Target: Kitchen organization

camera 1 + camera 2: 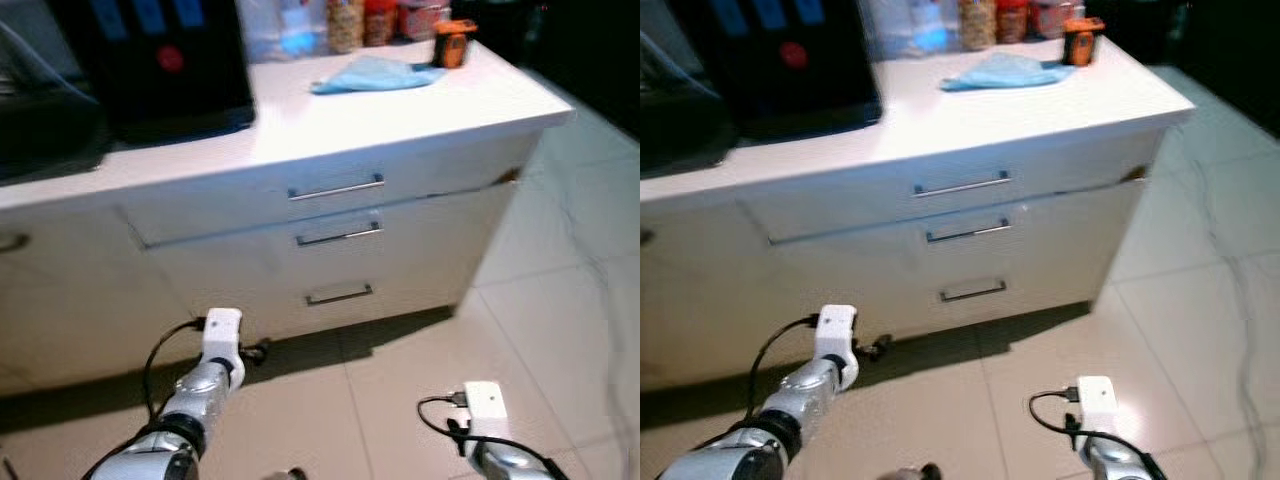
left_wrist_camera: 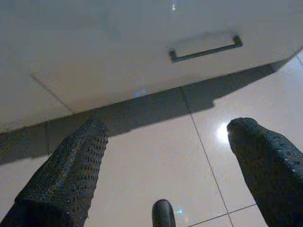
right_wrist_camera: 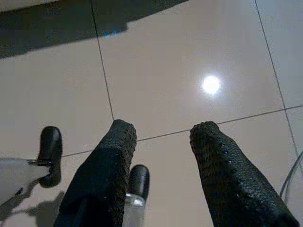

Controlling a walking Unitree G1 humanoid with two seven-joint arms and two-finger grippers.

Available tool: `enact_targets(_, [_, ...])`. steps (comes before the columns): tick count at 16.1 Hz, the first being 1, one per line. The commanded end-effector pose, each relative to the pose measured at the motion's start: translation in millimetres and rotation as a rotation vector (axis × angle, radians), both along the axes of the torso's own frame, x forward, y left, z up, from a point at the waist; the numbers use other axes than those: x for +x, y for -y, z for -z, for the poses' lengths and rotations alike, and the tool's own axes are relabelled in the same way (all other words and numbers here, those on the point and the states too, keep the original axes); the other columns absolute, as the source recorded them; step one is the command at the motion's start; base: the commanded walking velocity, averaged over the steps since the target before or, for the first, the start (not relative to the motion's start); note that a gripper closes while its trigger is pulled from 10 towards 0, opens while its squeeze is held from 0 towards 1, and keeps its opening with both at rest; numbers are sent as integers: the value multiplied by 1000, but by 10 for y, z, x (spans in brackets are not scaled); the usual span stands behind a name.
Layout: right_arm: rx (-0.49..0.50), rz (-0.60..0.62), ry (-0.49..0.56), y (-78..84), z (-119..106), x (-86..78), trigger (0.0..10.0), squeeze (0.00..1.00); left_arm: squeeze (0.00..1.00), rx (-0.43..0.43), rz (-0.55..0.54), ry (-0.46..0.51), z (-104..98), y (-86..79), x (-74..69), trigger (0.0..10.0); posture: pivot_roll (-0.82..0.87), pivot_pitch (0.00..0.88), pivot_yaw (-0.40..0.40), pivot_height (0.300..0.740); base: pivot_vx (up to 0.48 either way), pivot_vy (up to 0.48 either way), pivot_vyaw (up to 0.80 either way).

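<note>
Both grippers hang low and empty over the floor tiles [image 1: 560, 330]: left gripper [image 2: 165, 151] spread wide, right gripper [image 3: 161, 137] parted. Well above them, a crumpled light-blue cloth [image 1: 375, 74] lies on the white counter [image 1: 420, 110] beside an orange container [image 1: 453, 42].

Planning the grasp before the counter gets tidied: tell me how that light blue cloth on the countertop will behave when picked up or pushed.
The light blue cloth lies crumpled with soft folds, so it is probably floppy and would drape from a pinch rather than hold shape. It looks thin, so likely light. Pushed across the smooth white countertop, it would probably slide and bunch up rather than roll.
</note>
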State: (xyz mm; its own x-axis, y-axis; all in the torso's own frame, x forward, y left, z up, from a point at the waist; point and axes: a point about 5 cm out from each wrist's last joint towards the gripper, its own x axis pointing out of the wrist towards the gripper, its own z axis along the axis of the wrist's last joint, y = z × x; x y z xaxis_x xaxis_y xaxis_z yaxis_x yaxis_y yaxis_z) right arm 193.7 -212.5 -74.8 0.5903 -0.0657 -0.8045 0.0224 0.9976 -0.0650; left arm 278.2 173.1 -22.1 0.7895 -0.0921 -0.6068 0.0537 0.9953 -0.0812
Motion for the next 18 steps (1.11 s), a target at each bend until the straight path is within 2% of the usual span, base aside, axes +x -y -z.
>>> enact_targets(1, [5, 0, -4, 4, -4, 9, 10000, 0, 0, -9, -24, -13, 12, -25, -13, 10000, -49, 0, 88, 740, 0, 0, 0])
enact_targets(4, [-20, -17, 40, 101, -76, 91, 10000, 0, 0, -24, -53, 10, -7, 63, 20, 10000, -74, 0, 46, 740, 0, 0, 0])
enact_targets(5, [-68, -69, 39, 148, -89, 90, 10000, 0, 0, -37, -66, 11, -1, 108, 17, 10000, -84, 0, 21, 740, 0, 0, 0])
enact_targets(6, [-60, -93, 30, 159, -85, 74, 10000, 0, 0, -37, -68, 9, 3, 135, 16, 10000, -88, 0, 13, 740, 0, 0, 0])
enact_targets(7, [24, -88, 15, 166, -70, 33, 10000, 0, 0, -54, -68, 9, 7, 196, 15, 10000, -91, 0, 0, 740, 0, 0, 0])
enact_targets(8, [54, -78, 8, 187, -62, 4, 10000, 0, 0, -50, -64, 6, 11, 228, 12, 10000, -89, 0, -7, 740, 0, 0, 0])
enact_targets(9, [3, -97, -19, 235, -36, -65, 10000, 0, 0, -58, -71, 7, 5, 256, 21, 10000, -82, 0, -5, 740, 0, 0, 0])
enact_targets(11, [-37, -95, -9, 241, -32, -75, 10000, 0, 0, -76, -71, 11, -11, 271, 40, 10000, -75, 0, 4, 740, 0, 0, 0])
enact_targets(13, [20, -26, -2, 210, -27, -63, 10000, 0, 0, -82, -54, 19, -23, 283, 51, 10000, -69, 0, 13, 740, 0, 0, 0])
enact_targets(15, [-49, -33, 34, 201, -51, -15, 10000, 0, 0, -53, -47, 22, -12, 246, 35, 10000, -62, 0, 26, 740, 0, 0, 0])
enact_targets(17, [-47, -48, 39, 193, -60, 4, 10000, 0, 0, -35, -80, -14, 59, 146, -49, 10000, -39, 0, 43, 740, 0, 0, 0])
enact_targets(18, [-54, -42, 52, 202, -70, 14, 10000, 0, 0, -71, -105, -38, 113, 103, -118, 10000, -35, 0, 45, 740, 0, 0, 0])
